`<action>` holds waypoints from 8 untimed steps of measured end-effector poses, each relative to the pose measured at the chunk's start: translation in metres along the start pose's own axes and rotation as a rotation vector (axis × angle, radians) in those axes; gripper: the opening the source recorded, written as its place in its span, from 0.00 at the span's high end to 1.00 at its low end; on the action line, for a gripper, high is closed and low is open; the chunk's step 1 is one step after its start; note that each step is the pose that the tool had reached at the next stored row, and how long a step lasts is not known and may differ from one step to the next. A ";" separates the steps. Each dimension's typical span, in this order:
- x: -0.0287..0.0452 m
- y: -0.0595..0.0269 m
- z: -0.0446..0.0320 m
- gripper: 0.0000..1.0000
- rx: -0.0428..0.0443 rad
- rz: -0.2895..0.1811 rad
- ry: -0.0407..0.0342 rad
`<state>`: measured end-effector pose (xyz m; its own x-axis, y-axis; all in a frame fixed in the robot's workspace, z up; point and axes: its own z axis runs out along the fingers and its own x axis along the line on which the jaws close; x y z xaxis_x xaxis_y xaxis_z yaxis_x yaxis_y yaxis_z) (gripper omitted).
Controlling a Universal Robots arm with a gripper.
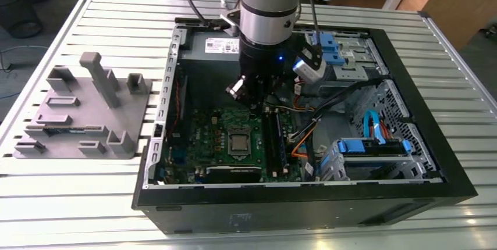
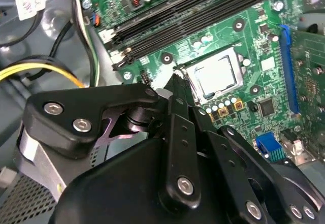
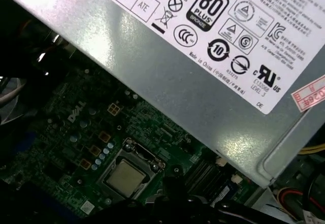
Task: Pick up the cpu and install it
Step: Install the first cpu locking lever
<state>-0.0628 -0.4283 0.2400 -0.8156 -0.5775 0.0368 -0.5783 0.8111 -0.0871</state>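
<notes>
while seated in its socket, cpu (image 1: pixel 238 141) below, apart from tool (image 1: pixel 254 100)

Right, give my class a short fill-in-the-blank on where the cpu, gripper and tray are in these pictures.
1. The cpu sits in the socket on the green ____.
2. The gripper hangs over the open computer ____.
3. The grey tray lies on the slatted table, on the exterior view's ____ of the case.

Missing words: motherboard; case; left
</notes>
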 end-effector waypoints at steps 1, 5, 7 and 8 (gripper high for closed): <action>0.0000 0.0000 0.0001 0.87 0.0034 0.010 0.0034; 0.0000 0.0001 0.0008 0.87 0.0165 0.049 0.0171; -0.0001 0.0001 0.0013 0.87 0.0208 0.065 0.0216; -0.0001 0.0001 0.0015 0.87 0.0227 0.074 0.0238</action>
<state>-0.0628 -0.4283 0.2385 -0.8562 -0.5139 0.0531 -0.5164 0.8488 -0.1130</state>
